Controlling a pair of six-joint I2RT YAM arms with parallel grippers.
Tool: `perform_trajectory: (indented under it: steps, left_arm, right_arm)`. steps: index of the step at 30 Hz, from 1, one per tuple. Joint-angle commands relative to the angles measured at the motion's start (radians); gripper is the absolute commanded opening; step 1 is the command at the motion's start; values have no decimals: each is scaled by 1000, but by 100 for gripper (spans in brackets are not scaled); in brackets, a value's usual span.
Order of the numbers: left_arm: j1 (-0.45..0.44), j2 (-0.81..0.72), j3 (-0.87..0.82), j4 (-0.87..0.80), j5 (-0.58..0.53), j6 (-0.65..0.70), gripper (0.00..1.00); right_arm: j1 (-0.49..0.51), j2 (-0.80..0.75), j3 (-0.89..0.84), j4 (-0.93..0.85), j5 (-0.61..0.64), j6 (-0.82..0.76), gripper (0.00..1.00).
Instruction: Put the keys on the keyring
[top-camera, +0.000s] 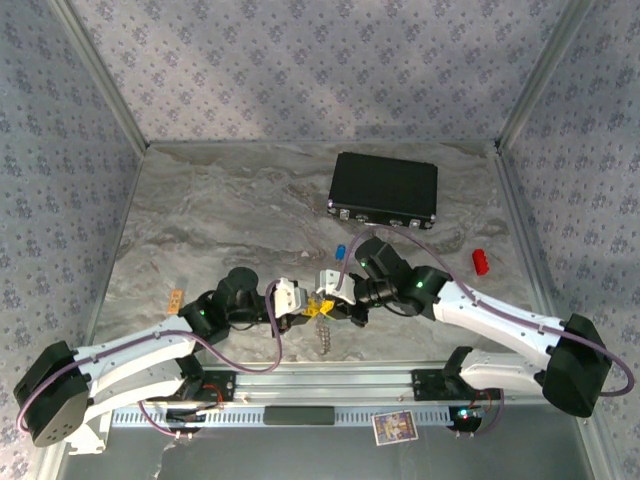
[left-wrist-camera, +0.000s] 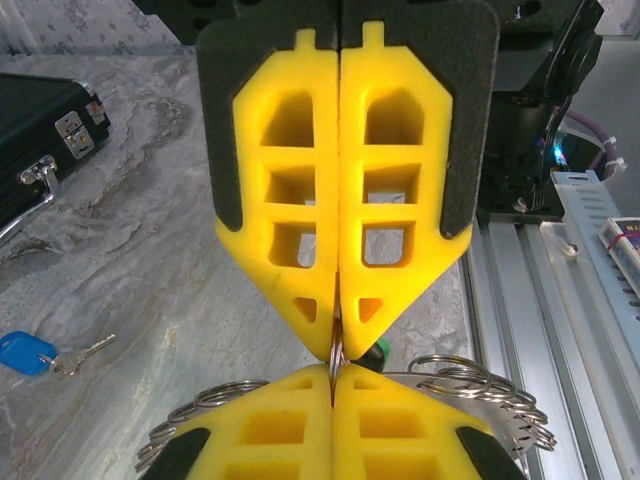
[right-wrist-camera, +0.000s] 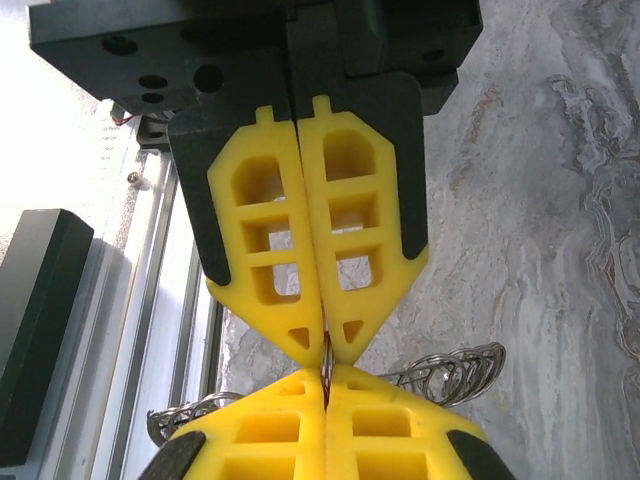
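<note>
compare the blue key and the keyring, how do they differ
The blue key lies flat on the table, untouched; the keyring hangs pinched where the left hand and right hand meet. The blue key is small with a plastic head; the keyring is a wider all-metal coil. Both show silver metal.

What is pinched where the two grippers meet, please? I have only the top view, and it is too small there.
Observer: In the left wrist view, the left gripper and the right gripper are shut tip to tip on what looks like a thin loop of the keyring.
Operator: Is any key on it yet?
Observer: Something green, likely the green key, peeks out just behind the tips. I cannot tell whether it is threaded.
Operator: Which way does the other key point?
Observer: The blue key lies flat on the table, its blade toward the grippers.
</note>
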Motion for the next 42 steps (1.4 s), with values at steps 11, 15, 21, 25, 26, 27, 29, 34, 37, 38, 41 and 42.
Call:
perform_trajectory:
  steps: [11, 15, 21, 25, 26, 27, 29, 34, 37, 38, 41, 42]
  left_arm:
    - [-3, 16, -77, 250, -1, -90, 0]
    - [-4, 15, -112, 304, -6, -120, 0]
    - [-4, 4, -121, 304, -16, -127, 0]
    - [-3, 6, -119, 307, -15, -125, 0]
    - [-4, 5, -119, 309, -16, -123, 0]
    - [-4, 5, -119, 308, -15, -123, 0]
    - [-5, 3, -117, 310, -17, -120, 0]
    - [-4, 3, -114, 304, -19, -113, 0]
    - [-4, 0, -112, 301, -19, -111, 0]
    - [-4, -2, -111, 298, -20, -111, 0]
    - [-4, -7, -110, 294, -19, -109, 0]
    - [-6, -8, -110, 295, -18, -110, 0]
  right_arm:
    - [-37, -100, -139, 186, 8, 132, 34]
    - [-39, -89, -162, 231, 11, 159, 34]
    - [-43, -93, -166, 231, 7, 177, 30]
    - [-46, -120, -169, 204, 20, 171, 28]
    - [-48, -125, -167, 198, 24, 168, 27]
    - [-49, -131, -166, 189, 24, 166, 25]
    - [-52, -140, -165, 178, 26, 165, 20]
    - [-56, -142, -162, 161, 24, 168, 11]
    - [-58, -140, -162, 151, 24, 166, 6]
    - [-60, -141, -162, 148, 22, 166, 4]
    - [-63, -143, -160, 140, 17, 165, 0]
    - [-64, -143, -159, 136, 19, 163, 0]
